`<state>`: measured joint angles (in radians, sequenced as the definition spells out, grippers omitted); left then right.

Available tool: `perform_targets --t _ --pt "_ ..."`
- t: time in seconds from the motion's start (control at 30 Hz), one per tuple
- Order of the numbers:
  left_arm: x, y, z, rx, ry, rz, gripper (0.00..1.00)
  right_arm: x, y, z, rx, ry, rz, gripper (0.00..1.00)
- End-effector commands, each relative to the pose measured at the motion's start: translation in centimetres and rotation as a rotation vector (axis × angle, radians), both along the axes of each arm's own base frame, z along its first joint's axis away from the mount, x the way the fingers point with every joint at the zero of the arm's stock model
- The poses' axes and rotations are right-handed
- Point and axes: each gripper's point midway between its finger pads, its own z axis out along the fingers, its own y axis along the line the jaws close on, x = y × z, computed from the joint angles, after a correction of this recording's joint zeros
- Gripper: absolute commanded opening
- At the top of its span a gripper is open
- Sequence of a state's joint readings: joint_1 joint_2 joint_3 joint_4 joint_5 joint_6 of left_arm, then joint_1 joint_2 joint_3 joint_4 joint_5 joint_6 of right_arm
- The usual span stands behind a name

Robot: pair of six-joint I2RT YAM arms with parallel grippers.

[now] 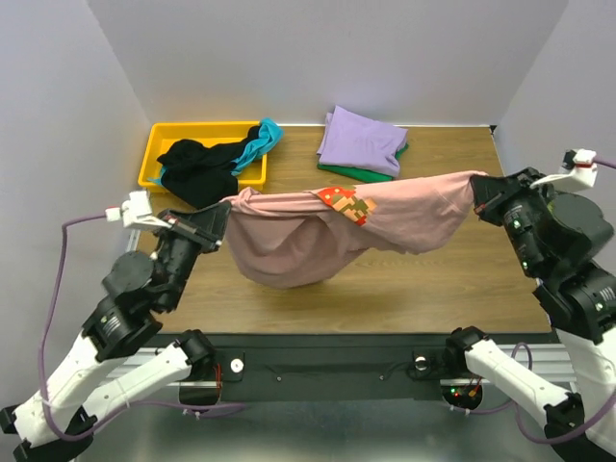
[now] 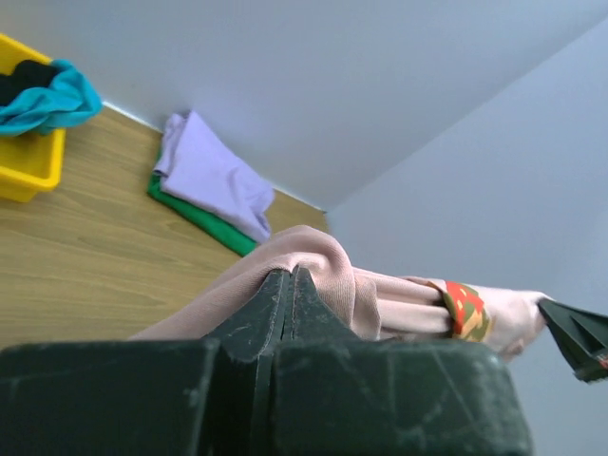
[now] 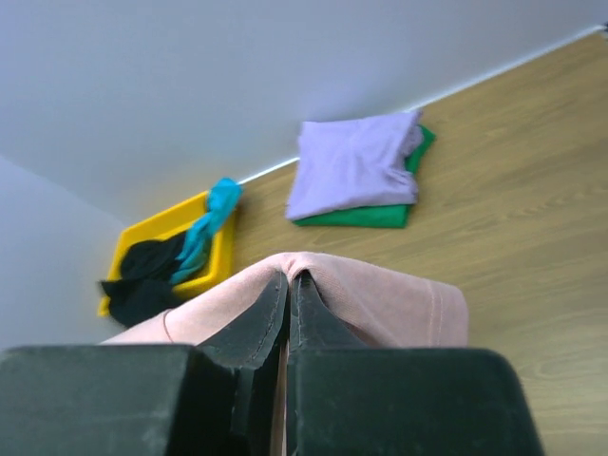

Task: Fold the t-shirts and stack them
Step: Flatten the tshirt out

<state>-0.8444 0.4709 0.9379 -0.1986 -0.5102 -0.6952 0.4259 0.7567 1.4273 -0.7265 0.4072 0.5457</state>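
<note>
The dusty-pink t-shirt (image 1: 404,217) with a pixel-art print hangs stretched in the air between both grippers, sagging toward the table at left of centre. My left gripper (image 1: 223,214) is shut on its left end, seen pinched in the left wrist view (image 2: 323,266). My right gripper (image 1: 478,192) is shut on its right end, seen in the right wrist view (image 3: 380,299). A folded lavender t-shirt (image 1: 361,141) lies on a folded green t-shirt (image 1: 339,171) at the back. A black t-shirt (image 1: 197,168) and a teal t-shirt (image 1: 260,142) lie crumpled in the bin.
A yellow plastic bin (image 1: 164,144) stands at the back left of the wooden table (image 1: 433,289). Grey walls close in the back and both sides. The arm bases sit along the near edge.
</note>
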Motion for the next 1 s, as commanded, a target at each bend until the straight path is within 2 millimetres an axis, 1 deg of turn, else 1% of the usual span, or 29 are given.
perform_targets --t 0.0,0.03,0.07,0.1,0.17,0.2,0.23,0.27,0.3,0.33,0.37,0.4,0.43,0.47,0.5,0.53,0.57,0.6,0.63,0.67,0.7,0.77,0.8,0.83,0.87,0.9,0.93,0.97 --pt "4.1 0.6 -1.6 0.060 0.075 0.217 0.00 3.3 -2.8 -5.5 -0.087 0.155 -0.236 0.00" --pt "5.1 0.7 -3.4 0.080 0.122 0.276 0.00 3.9 -3.0 -7.0 -0.108 0.193 -0.266 0.00" --pt "5.9 0.4 -4.9 0.110 0.157 0.300 0.00 4.5 -3.5 -8.4 -0.117 0.227 -0.324 0.00" --pt "7.5 -0.6 -7.8 0.181 0.222 0.309 0.00 5.6 -3.2 -11.6 -0.166 0.308 -0.336 0.00" --pt "8.9 -2.1 -11.1 0.226 0.293 0.267 0.00 6.5 -3.1 -14.6 -0.195 0.383 -0.359 0.00" --pt "10.0 -3.4 -13.8 0.280 0.342 0.234 0.00 6.9 -3.0 -16.2 -0.194 0.418 -0.374 0.00" --pt "10.4 -4.4 -16.2 0.303 0.376 0.187 0.00 7.5 -3.1 -19.4 -0.240 0.501 -0.392 0.00" --pt "10.7 -5.0 -17.9 0.326 0.408 0.174 0.00 7.7 -3.9 -21.0 -0.250 0.545 -0.427 0.01" --pt "11.1 -5.7 -20.7 0.373 0.463 0.159 0.00 8.0 -4.2 -22.7 -0.253 0.593 -0.434 0.01" --pt "11.1 -6.3 -22.6 0.398 0.498 0.131 0.00 8.8 -4.3 -25.0 -0.271 0.658 -0.435 0.01" --pt "11.4 -6.7 -23.7 0.403 0.517 0.121 0.00 8.9 -5.1 -27.6 -0.279 0.728 -0.430 0.01" --pt "11.5 -7.0 -26.0 0.444 0.563 0.110 0.00 9.2 -5.3 -29.0 -0.284 0.759 -0.423 0.01" --pt "11.5 -7.5 -27.1 0.457 0.588 0.084 0.00 10.0 -5.5 -30.0 -0.272 0.767 -0.422 0.01" --pt "11.7 -7.6 -28.0 0.467 0.609 0.079 0.00 10.4 -6.3 -32.3 -0.284 0.836 -0.432 0.01" --pt "11.9 -7.6 -29.4 0.491 0.644 0.077 0.00 10.9 -6.3 -33.1 -0.271 0.852 -0.423 0.01" --pt "12.0 -7.7 -29.8 0.496 0.659 0.070 0.00 11.3 -6.6 -33.8 -0.274 0.872 -0.429 0.01" --pt "12.1 -7.8 -30.0 0.500 0.665 0.065 0.00 11.6 -7.1 -34.3 -0.271 0.889 -0.441 0.02" --pt "12.1 -7.9 -30.4 0.509 0.675 0.061 0.00 12.5 -7.3 -34.9 -0.278 0.901 -0.446 0.05" --pt "12.1 -8.0 -30.4 0.505 0.674 0.055 0.00 12.9 -7.8 -35.0 -0.275 0.907 -0.455 0.07" --pt "12.1 -8.0 -30.4 0.507 0.676 0.052 0.00 13.3 -8.0 -35.6 -0.283 0.928 -0.455 0.10" --pt "12.1 -7.9 -30.3 0.505 0.672 0.056 0.00 14.1 -7.9 -35.1 -0.282 0.914 -0.453 0.19" --pt "12.1 -7.8 -30.2 0.501 0.669 0.058 0.00 14.6 -7.8 -34.9 -0.300 0.916 -0.424 0.33" --pt "12.0 -7.8 -29.8 0.495 0.661 0.056 0.00 14.8 -7.1 -34.9 -0.282 0.918 -0.385 0.54" --pt "12.0 -7.7 -29.7 0.490 0.658 0.057 0.00 14.6 -6.6 -34.4 -0.267 0.905 -0.357 0.65" --pt "12.0 -7.8 -29.4 0.486 0.652 0.054 0.00 14.4 -5.9 -34.2 -0.247 0.901 -0.309 0.82" --pt "12.0 -7.8 -29.3 0.485 0.650 0.052 0.00 13.9 -5.6 -34.0 -0.240 0.898 -0.290 0.89" --pt "11.9 -7.9 -29.2 0.484 0.646 0.048 0.00 13.0 -5.4 -32.9 -0.232 0.870 -0.265 0.97" --pt "11.9 -7.9 -29.1 0.488 0.644 0.044 0.00 12.4 -4.7 -32.7 -0.239 0.867 -0.201 1.00"
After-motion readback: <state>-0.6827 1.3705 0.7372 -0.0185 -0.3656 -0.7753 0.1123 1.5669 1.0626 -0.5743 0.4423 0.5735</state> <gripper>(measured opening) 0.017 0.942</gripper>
